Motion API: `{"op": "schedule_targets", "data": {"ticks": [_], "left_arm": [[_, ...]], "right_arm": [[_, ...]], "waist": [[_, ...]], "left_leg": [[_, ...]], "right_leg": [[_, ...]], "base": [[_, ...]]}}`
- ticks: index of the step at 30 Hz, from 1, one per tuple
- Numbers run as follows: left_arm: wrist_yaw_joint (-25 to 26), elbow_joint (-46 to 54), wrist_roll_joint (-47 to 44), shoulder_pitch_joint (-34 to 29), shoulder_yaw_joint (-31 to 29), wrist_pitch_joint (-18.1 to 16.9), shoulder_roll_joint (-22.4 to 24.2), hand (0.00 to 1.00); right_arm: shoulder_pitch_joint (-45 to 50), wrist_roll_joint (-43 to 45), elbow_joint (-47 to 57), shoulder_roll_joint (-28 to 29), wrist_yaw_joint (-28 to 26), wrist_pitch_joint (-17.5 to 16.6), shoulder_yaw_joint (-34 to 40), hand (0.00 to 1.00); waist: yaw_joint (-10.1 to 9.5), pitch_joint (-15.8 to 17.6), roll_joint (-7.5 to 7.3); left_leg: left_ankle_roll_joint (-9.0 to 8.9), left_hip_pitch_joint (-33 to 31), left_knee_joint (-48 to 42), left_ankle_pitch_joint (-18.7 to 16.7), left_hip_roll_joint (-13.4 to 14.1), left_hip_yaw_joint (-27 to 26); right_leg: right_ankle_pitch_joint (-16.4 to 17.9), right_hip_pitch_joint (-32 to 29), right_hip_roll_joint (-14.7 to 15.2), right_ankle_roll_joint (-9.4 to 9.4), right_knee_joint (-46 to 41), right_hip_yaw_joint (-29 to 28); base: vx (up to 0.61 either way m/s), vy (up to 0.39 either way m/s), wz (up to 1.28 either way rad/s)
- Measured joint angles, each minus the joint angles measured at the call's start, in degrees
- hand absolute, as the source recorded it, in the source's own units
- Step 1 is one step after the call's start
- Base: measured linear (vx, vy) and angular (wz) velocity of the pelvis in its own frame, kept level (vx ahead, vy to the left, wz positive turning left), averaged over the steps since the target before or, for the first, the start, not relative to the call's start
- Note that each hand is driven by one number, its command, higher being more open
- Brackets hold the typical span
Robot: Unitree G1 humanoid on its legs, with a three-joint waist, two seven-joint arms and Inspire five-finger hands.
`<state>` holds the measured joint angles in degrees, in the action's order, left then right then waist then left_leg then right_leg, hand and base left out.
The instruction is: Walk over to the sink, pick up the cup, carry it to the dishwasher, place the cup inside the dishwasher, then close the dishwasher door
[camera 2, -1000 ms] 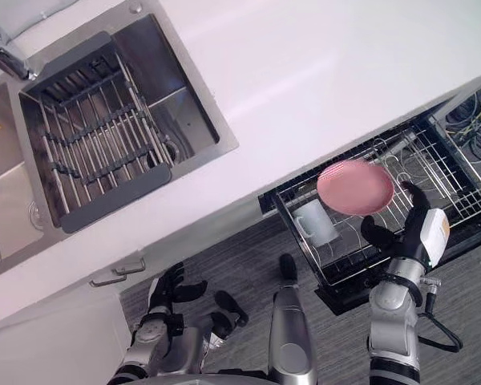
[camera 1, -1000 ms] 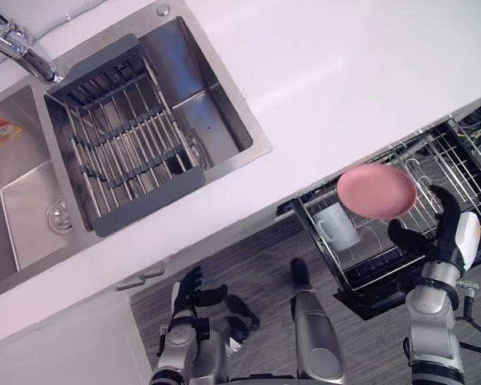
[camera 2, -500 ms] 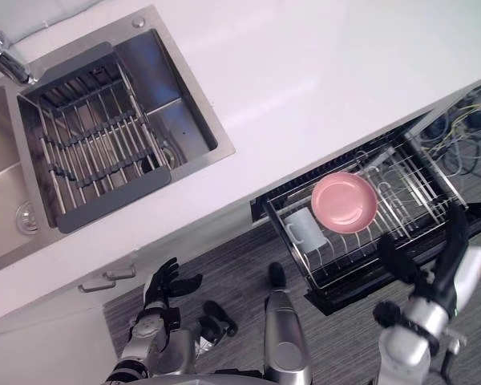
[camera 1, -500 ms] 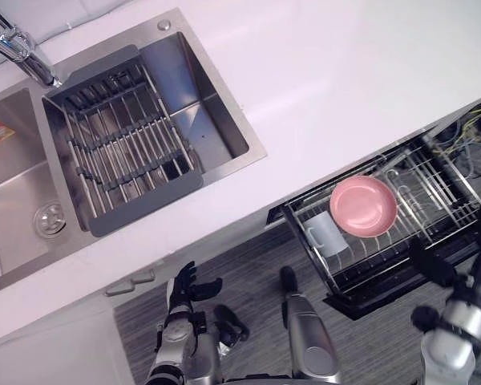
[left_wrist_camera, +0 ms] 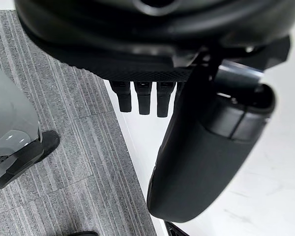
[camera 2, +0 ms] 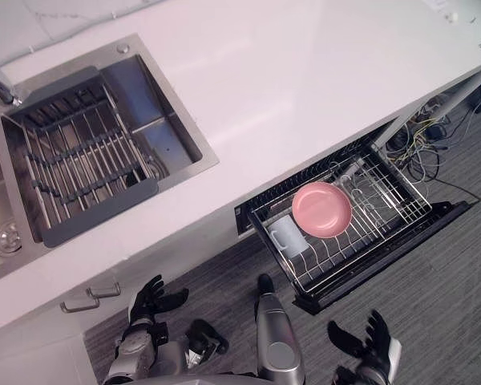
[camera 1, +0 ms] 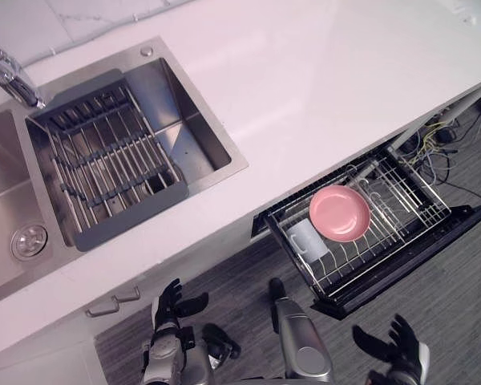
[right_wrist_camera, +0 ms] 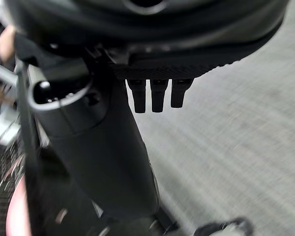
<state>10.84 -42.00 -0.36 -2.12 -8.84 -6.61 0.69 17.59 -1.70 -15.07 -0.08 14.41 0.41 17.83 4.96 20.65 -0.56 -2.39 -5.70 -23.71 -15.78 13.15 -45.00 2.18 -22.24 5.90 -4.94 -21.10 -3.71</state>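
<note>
White cup (camera 1: 305,239) sits in dishwasher rack (camera 1: 409,200), at rack's left end, just beside pink bowl (camera 1: 339,212); rack is pulled out from under surface (camera 1: 321,88), with door (camera 1: 409,258) upright at its outer edge.

Right hand (camera 1: 393,346) is low, well apart from rack, out past door's outer edge; fingers spread, holding nothing. Left hand (camera 1: 170,303) is well apart from rack, off its left end; fingers spread, empty, idle.

Judgement: cup placing looks done; door closing left.

Risks:
- rack slides in with door, so pushing door too hard prob rattles cup + bowl
- bowl seems to lie loose atop tines; a jolt could slide it into cup
- loose cables (camera 1: 437,140) near rack's far right end might snag
- right hand starts low and far off; a glancing touch on door edge could slip

Hard to make out:
- which way cup handle points
- whether bowl is seated betw. tines
- dishwasher cavity behind rack, hidden under surface
- right hand, partly cut by view edge
</note>
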Motion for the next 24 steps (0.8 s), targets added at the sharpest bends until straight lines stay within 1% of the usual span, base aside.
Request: {"op": "schedule_targets", "data": {"ticks": [1, 2, 5, 6, 8, 9, 10, 11, 13, 14, 15, 16, 17, 19, 21, 23, 24], "left_arm": [[0.0, 0.8, -0.4, 0.1, 0.5, -0.1, 0.0, 0.90], [0.0, 1.4, -0.7, 0.3, 0.5, -0.2, -0.1, 0.90], [0.1, 1.7, -0.8, 1.5, 0.6, -0.3, -1.1, 0.90], [0.2, 1.9, -0.8, 2.0, 0.8, -0.4, -1.6, 0.90], [0.3, 2.0, -0.9, 2.7, 1.6, -0.5, -2.5, 0.90], [0.3, 2.4, -0.9, 2.7, 1.6, -0.6, -2.5, 0.90], [0.3, 2.5, -0.9, 2.8, 1.6, -0.6, -2.6, 0.90], [0.3, 3.0, -0.9, 3.0, 1.7, -0.9, -2.6, 0.90], [0.3, 3.0, -0.9, 3.2, 1.7, -1.4, -2.6, 0.90], [0.3, 3.0, -0.9, 3.2, 1.7, -1.4, -2.6, 0.90], [0.3, 2.9, -1.0, 3.2, 1.6, -1.4, -2.6, 0.90], [0.3, 2.9, -1.1, 3.2, 1.5, -1.6, -2.6, 0.90], [0.3, 2.8, -1.7, 3.2, 1.5, -1.8, -2.6, 0.90], [0.1, 1.7, -2.0, 3.3, 1.6, -1.8, -2.6, 0.90], [-0.2, 0.8, -1.9, 3.3, 2.0, -1.9, -2.5, 0.90], [-0.3, 0.0, -1.9, 3.6, 2.1, -2.0, -2.5, 0.90], [-0.3, -1.0, -1.9, 4.0, 2.1, -2.0, -2.6, 0.90]], "right_arm": [[-2.0, 0.0, -0.8, -1.0, 1.4, 1.4, -0.2, 0.90], [-2.7, 0.0, -0.7, -1.6, 2.1, 1.6, -0.5, 0.90], [-6.6, 0.0, -0.1, -2.4, 4.9, 3.9, -0.1, 0.90], [-8.6, 0.0, 0.0, -2.8, 5.8, 4.2, -0.2, 0.90], [-11.3, 0.0, 1.4, -3.1, 6.7, 4.9, -0.3, 0.90], [-14.5, 0.1, 1.7, -4.0, 7.3, 5.7, -0.5, 0.90], [-15.9, 0.1, 1.7, -4.7, 7.3, 6.0, -0.8, 0.90], [-18.8, 0.5, 1.7, -6.5, 7.3, 6.7, -1.7, 0.90], [-24.3, 1.7, 1.2, -9.7, 7.1, 7.4, -4.1, 0.90], [-26.0, 2.0, 0.7, -10.7, 6.9, 7.4, -5.1, 0.90], [-29.7, 2.2, -0.7, -13.1, 6.4, 7.4, -8.2, 0.90], [-31.0, 2.4, -1.5, -13.7, 6.6, 8.2, -9.0, 0.90], [-30.9, 2.6, -2.2, -13.7, 6.9, 8.3, -9.2, 0.90], [-30.5, 2.6, -2.9, -15.1, 6.0, 8.4, -11.0, 0.90], [-30.2, 2.6, -4.4, -17.6, 4.2, 8.4, -13.2, 0.90], [-28.8, 1.8, -4.6, -19.6, 2.2, 8.2, -14.7, 0.90], [-27.4, 1.1, -4.6, -20.2, 0.6, 7.4, -14.9, 0.90]], "waist": [[-0.75, 0.6, 0.05], [-1.42, 1.1, 0.12], [-2.40, 1.5, 0.35], [-2.78, 2.4, 0.56], [-3.53, 3.2, 1.29], [-4.45, 3.4, 1.75], [-4.81, 3.6, 2.01], [-5.54, 3.9, 2.60], [-6.30, 4.5, 3.66], [-6.40, 4.6, 3.89], [-6.68, 4.7, 4.27], [-6.81, 4.7, 4.30], [-6.75, 4.7, 4.30], [-6.03, 4.7, 4.29], [-5.56, 4.7, 4.31], [-5.35, 4.7, 4.30], [-5.12, 4.6, 4.26]], "left_leg": [[0.22, -0.9, 0.0, 0.3, -0.1, 1.0], [0.42, -1.7, 0.1, 0.6, -0.2, 1.9], [1.15, -4.6, 2.1, 2.5, -1.9, 4.4], [1.50, -5.1, 3.0, 3.3, -2.5, 5.4], [1.80, -5.8, 4.1, 4.2, -3.3, 6.8], [1.94, -5.9, 5.1, 4.9, -3.8, 7.3], [1.96, -5.9, 5.5, 5.2, -4.1, 7.5], [2.12, -6.3, 6.0, 5.8, -4.2, 8.2], [2.14, -6.7, 7.1, 7.0, -4.4, 8.9], [2.16, -6.7, 7.4, 7.4, -4.4, 9.0], [2.04, -6.6, 8.3, 8.2, -4.4, 9.5], [1.98, -6.6, 8.8, 8.7, -4.5, 9.7], [1.86, -6.4, 9.8, 9.6, -4.5, 10.5], [1.56, -5.6, 10.9, 10.5, -4.5, 11.6], [1.30, -4.6, 12.0, 11.2, -4.5, 12.5], [0.98, -4.1, 13.0, 12.0, -4.5, 13.7], [0.71, -3.7, 13.7, 12.5, -4.5, 14.8]], "right_leg": [[-0.1, -0.1, 0.3, 0.04, 0.2, 1.0], [-0.2, -0.3, 0.7, 0.07, 0.2, 1.7], [-0.7, -1.9, 2.3, 0.00, 0.7, 4.0], [-0.9, -1.9, 2.9, -0.03, 1.1, 4.8], [-1.0, -1.9, 3.7, -0.08, 1.3, 6.1], [-1.1, -1.9, 4.1, -0.09, 1.5, 6.5], [-1.1, -1.9, 4.2, -0.09, 1.6, 6.8], [-1.3, -1.9, 4.3, -0.01, 1.9, 7.4], [-1.8, -1.9, 4.3, 0.27, 2.5, 8.2], [-1.8, -1.9, 4.3, 0.32, 2.5, 8.3], [-1.9, -1.8, 4.1, 0.45, 2.5, 8.8], [-1.9, -1.8, 4.0, 0.55, 2.5, 9.0], [-2.2, -1.6, 3.8, 0.92, 2.6, 9.8], [-2.3, -0.3, 3.6, 1.00, 3.1, 10.6], [-2.3, 1.6, 3.3, 1.06, 4.4, 11.2], [-2.7, 3.0, 2.9, 1.68, 6.0, 12.4], [-2.8, 4.2, 2.8, 1.84, 6.9, 13.6]], "base": [[-0.01, -0.029, 0.42], [-0.02, -0.033, 0.56], [-0.01, -0.024, 0.49], [-0.02, -0.023, 0.57], [-0.02, -0.024, 0.44], [-0.01, -0.019, 0.23], [-0.01, -0.024, 0.26], [-0.01, -0.043, 0.24], [-0.01, -0.066, 0.21], [-0.01, -0.076, 0.15], [0.00, -0.068, 0.12], [0.01, -0.120, 0.20], [0.02, -0.108, 0.19], [0.00, -0.099, 0.22], [-0.02, -0.082, 0.14], [-0.04, -0.074, 0.24], [-0.04, -0.064, 0.36]]}}
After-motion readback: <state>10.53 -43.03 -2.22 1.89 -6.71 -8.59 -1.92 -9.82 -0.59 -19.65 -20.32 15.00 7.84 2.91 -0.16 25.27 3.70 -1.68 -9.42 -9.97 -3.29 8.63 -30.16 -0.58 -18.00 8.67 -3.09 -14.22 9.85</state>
